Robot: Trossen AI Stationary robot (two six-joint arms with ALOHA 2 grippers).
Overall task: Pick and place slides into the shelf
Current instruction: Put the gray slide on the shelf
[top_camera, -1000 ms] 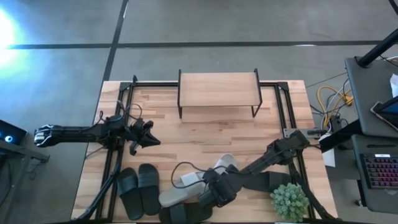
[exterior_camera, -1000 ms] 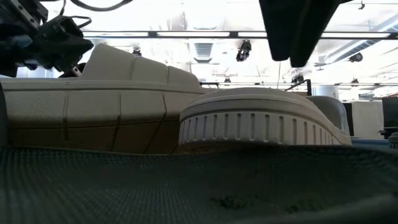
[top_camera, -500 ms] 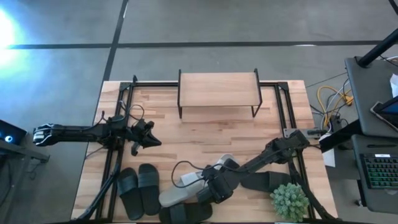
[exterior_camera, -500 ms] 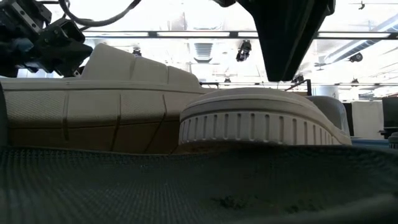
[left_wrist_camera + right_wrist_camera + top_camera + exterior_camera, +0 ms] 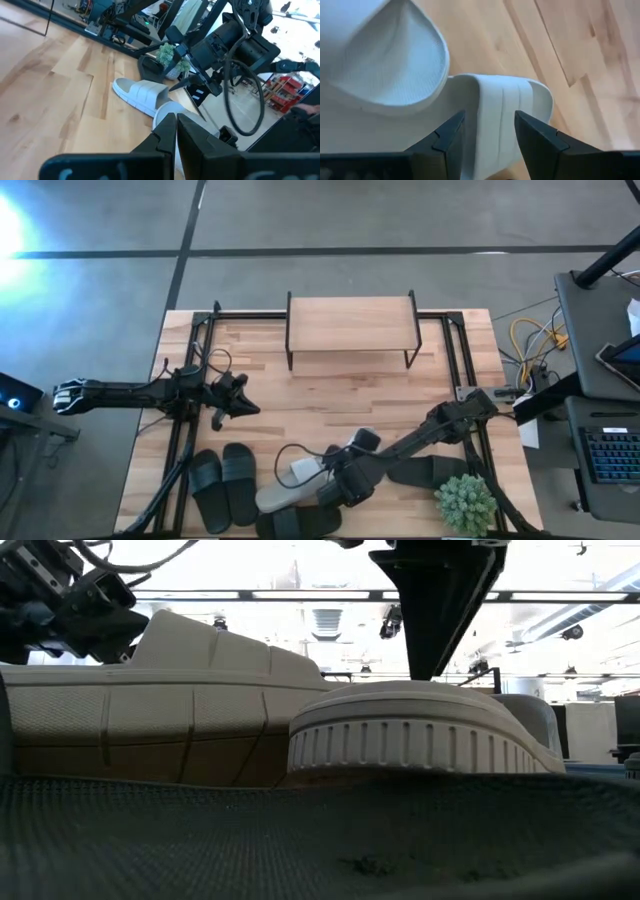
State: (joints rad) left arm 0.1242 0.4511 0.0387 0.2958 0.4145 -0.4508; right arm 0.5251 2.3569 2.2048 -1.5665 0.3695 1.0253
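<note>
A: Right wrist view: right gripper [image 5: 487, 131] is partly open, its fingers [image 5: 540, 140] straddling the strap of a white slide [image 5: 495, 115], not clamped on it.

B: High view: that white slide [image 5: 300, 480] lies at the table's [image 5: 340, 395] near edge, another white one overlapping. Black slides [image 5: 222, 485] sit to its left, potted plant [image 5: 465, 502] right.

A: Shelf [image 5: 351, 325] stands at the far edge. Left gripper [image 5: 240, 398] clenched, empty, over the left side.

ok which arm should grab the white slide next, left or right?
Right. Its gripper hangs open directly over the white slide's strap, fingers either side of it. The left gripper is shut and sits up-table, well away from the slides.
</note>
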